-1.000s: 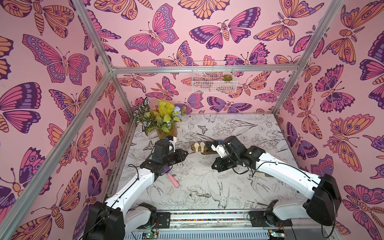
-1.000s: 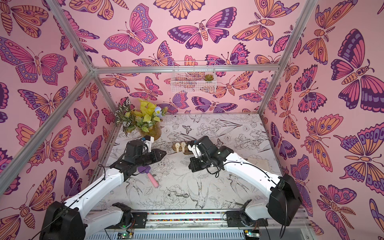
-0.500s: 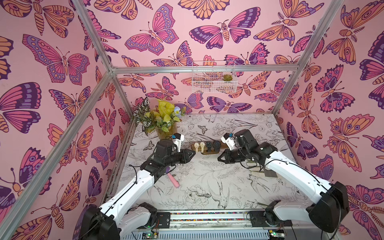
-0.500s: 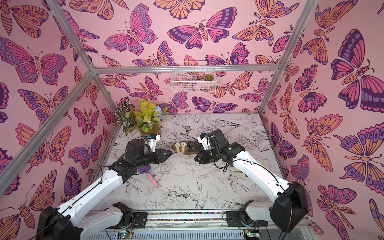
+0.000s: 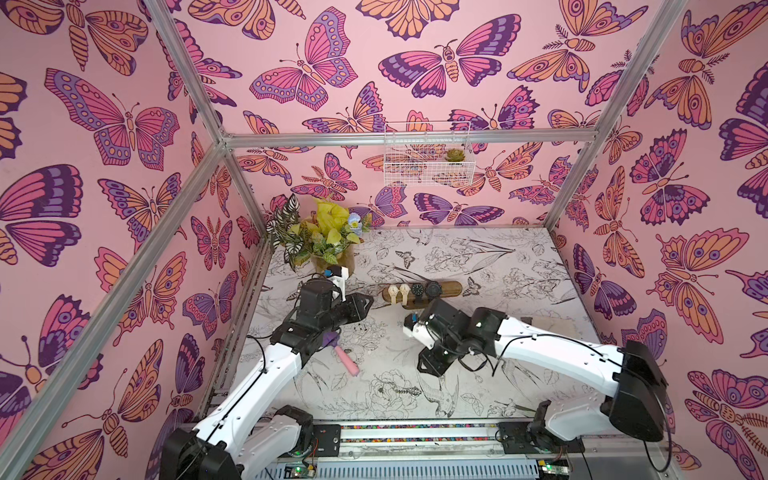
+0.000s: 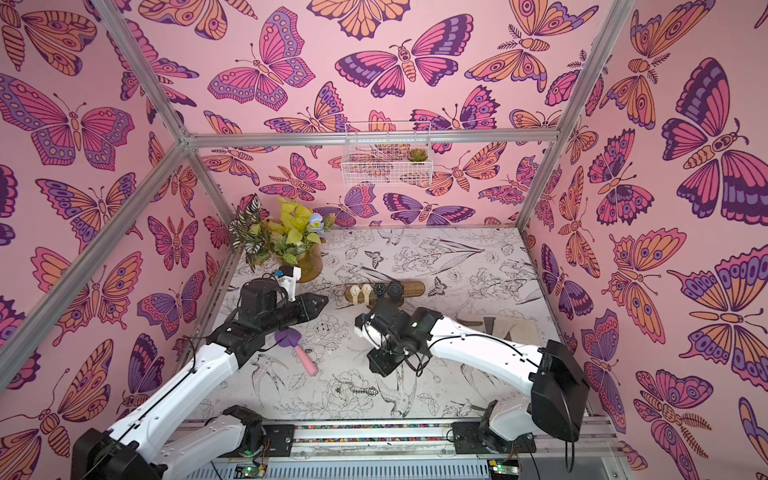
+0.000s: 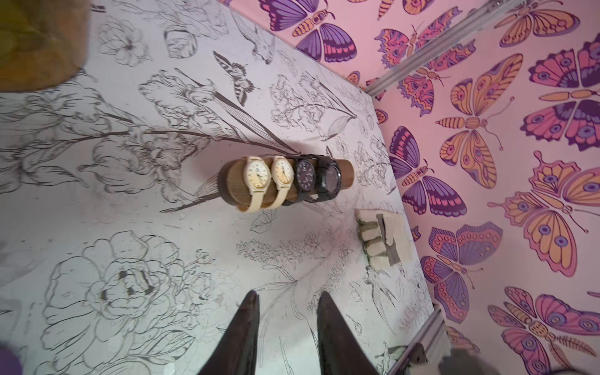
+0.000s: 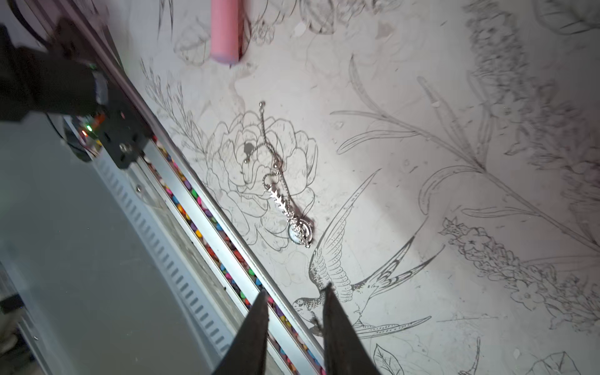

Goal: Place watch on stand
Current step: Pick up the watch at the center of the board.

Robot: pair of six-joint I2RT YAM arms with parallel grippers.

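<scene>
While four watches (image 7: 257,175) sit on the stand (image 5: 451,288), left gripper (image 7: 287,293) hovers just left of it, jaws apart, empty. Right gripper (image 8: 295,289) is on the stand's near side, jaws apart, empty.

Matt wooden stand (image 7: 346,169) — shiny metal chain (image 8: 281,203).

Non-task items on the floral-print table (image 5: 498,266) and the walls

Rear left corner: a leafy plant (image 5: 324,237) with yellow and striped leaves stands in a brown pot (image 5: 347,262). Rear wall: a white wire basket (image 5: 428,170) holds a small succulent (image 5: 455,155) at its right end. Left of table centre: a pink-handled tool (image 5: 347,360) with a purple head lies flat. Near the front edge: a silver chain (image 8: 279,181) with a round pendant lies stretched out across a printed peony. Right side, near the wall: a flat beige fabric piece (image 7: 384,240). The walls (image 5: 124,124) carry a pink butterfly print.
</scene>
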